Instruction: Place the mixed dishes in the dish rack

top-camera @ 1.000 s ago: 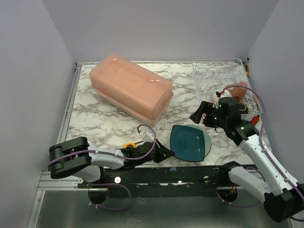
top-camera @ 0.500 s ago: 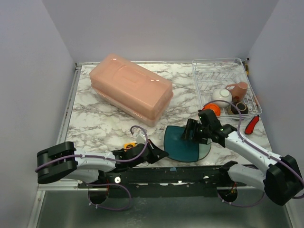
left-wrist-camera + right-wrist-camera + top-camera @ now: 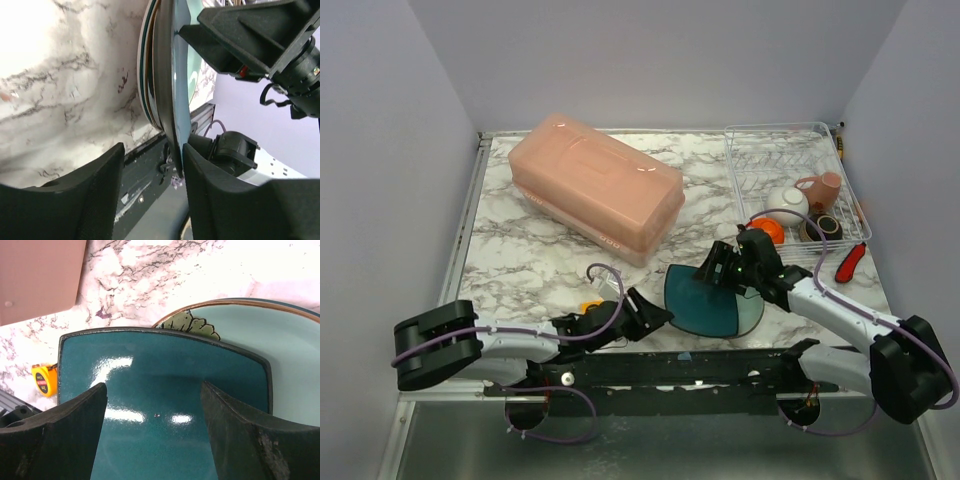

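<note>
Bowls (image 3: 787,200) and pinkish mug (image 3: 823,188) sit in the dish rack (image 3: 780,135), two plates to go. The teal square plate (image 3: 705,300) lies on the round pale-green plate (image 3: 753,316) on the bench (image 3: 540,260). Left claw (image 3: 658,312) is open at their rim, right claw (image 3: 715,272) open above

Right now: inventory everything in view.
tub: 1, pink, far left
rack: 1, white wire, far right
white bowl: 1, white, in rack
orange bowl: 1, orange, rack's near-left corner
dark bowl: 1, dark, in rack
mug: 1, pink, in rack
teal plate: 1, teal, on round plate
round plate: 1, pale-green, near centre
tape: 1, yellow, left of plates
red handle: 1, red, by rack
table: 1, marble
left tool: 1, black, open, at plates
right tool: 1, black, open, above plates
</note>
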